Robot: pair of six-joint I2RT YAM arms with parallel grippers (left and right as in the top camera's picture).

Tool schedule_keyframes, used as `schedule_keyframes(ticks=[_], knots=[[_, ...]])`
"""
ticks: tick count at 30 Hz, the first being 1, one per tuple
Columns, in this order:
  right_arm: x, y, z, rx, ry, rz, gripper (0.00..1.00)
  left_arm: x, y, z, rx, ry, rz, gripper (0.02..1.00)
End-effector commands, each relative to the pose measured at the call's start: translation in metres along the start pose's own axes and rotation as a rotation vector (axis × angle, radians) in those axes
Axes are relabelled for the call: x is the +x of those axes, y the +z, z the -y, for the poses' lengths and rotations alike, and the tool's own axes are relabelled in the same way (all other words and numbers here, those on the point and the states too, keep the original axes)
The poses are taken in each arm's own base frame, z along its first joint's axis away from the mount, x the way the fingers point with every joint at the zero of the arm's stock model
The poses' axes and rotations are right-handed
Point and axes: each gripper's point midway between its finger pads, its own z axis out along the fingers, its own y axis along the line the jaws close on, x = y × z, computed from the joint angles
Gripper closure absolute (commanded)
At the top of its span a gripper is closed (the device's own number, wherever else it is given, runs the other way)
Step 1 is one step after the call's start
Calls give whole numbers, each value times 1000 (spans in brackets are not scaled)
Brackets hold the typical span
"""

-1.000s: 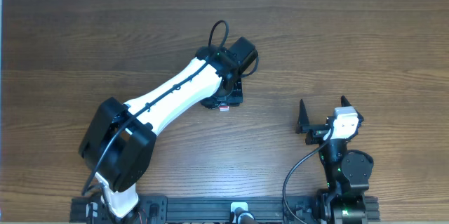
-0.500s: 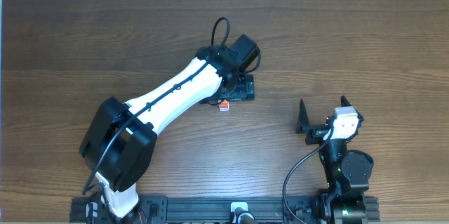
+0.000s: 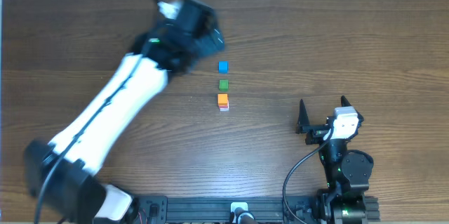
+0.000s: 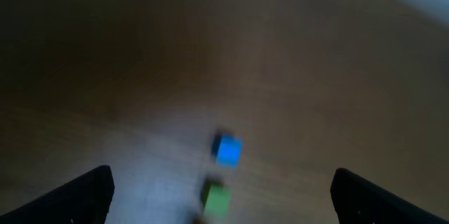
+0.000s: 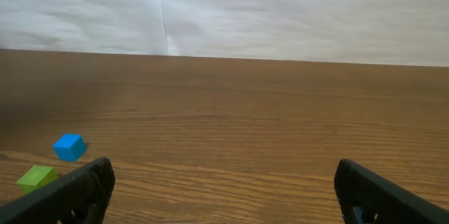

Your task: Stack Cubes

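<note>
The tabletop (image 3: 365, 27) carries everything. My left pincer (image 4: 222, 176) hangs lifted, spread wide and empty, with the blue cube (image 3: 223, 67) just ahead of it. My right pincer (image 3: 323, 104) rests spread too, well apart from the cubes. Blue cube, green cube (image 3: 223, 84) and orange cube (image 3: 222, 99) lie in a short row with gaps between them. A red sliver (image 3: 224, 108) under the orange suggests a stack begun.

The risk, I judge, is that a skewed descent nudges a neighbour or topples that stack. Cubes have no long axis. Their row runs straight up the top view, faces roughly square to it.
</note>
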Motion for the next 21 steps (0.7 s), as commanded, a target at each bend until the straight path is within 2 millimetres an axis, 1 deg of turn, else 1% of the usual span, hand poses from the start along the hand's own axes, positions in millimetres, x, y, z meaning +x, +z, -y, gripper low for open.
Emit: schedule_keyframes(ticks=[1,4,6,9,12,18,21], knots=[[1,0,-1,-4,-2,0,7,-39,-35,-30,41,18,178,20],[1,0,-1,-4,-2,0,7,-53,-65,-41,88,65,295,20],[1,0,-1,-4,-2,0,7,-56,-87,-46,119,106,366,20],[1,0,-1,-4,-2,0,9,-54,-115,-61,164,130,464,23],[1,0,-1,-4,-2,0,9,-45,-138,-85,221,140,545,23],[1,0,-1,-4,-2,0,9,-24,-164,-122,259,241,713,25],[1,0,-1,-4,-2,0,9,-12,-165,-145,238,250,778,23]])
